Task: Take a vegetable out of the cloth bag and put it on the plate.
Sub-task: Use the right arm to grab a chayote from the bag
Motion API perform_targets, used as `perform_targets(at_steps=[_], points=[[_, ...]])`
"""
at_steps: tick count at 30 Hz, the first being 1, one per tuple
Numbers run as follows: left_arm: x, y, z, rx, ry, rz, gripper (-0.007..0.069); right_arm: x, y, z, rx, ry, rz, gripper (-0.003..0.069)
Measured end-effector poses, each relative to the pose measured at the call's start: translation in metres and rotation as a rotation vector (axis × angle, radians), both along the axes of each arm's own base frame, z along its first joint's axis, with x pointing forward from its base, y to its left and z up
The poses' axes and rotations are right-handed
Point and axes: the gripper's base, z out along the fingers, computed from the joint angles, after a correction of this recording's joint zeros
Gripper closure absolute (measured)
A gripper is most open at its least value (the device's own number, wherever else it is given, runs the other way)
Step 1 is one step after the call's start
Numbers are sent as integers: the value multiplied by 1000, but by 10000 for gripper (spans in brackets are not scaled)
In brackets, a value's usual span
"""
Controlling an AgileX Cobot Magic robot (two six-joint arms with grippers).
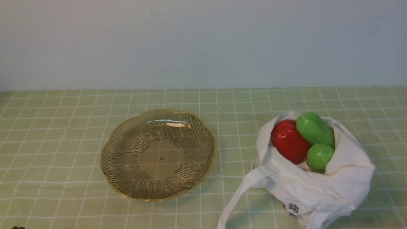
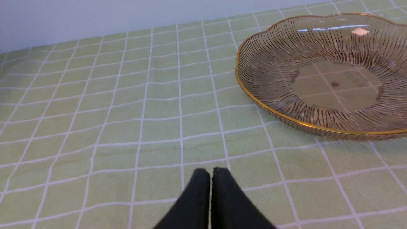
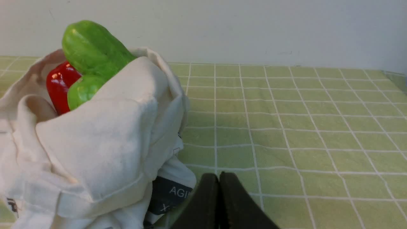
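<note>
Black and pinched together, the left hand [image 2: 210, 173] hangs over the green counter [image 1: 57, 133], gripping nothing. The plate [image 1: 117, 159] sits left of centre. Over right, the vegetable [image 1: 314, 128] pokes from the cloth bag [image 1: 343, 178], touching a red pepper [image 1: 289, 141]. The right hand [image 3: 218, 178] is closed too, empty, near the bag.

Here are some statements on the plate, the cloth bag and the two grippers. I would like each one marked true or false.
1. The plate is empty. True.
2. The vegetable lies on the plate. False: it sticks out of the cloth bag.
3. The left gripper is open. False: it is shut.
4. A red item sits in the cloth bag beside the vegetable. True.
5. The right gripper is shut. True.
</note>
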Motion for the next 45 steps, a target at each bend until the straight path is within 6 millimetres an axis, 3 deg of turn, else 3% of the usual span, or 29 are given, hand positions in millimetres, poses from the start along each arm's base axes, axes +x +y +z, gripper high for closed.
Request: perform_targets(at_steps=[34, 39, 40, 43, 45], points=[[0, 0, 0, 0, 0, 0, 629, 0, 0, 0, 30, -3, -2, 673], [0, 0, 0, 0, 0, 0, 629, 1, 5, 6, 384, -74, -16, 673], [0, 0, 0, 0, 0, 0, 629, 2, 5, 12, 624, -129, -31, 673], [0, 0, 0, 0, 0, 0, 629, 2, 4, 19, 955, -192, -56, 673], [0, 0, 0, 0, 0, 0, 629, 2, 2, 21, 1077, -219, -69, 673]])
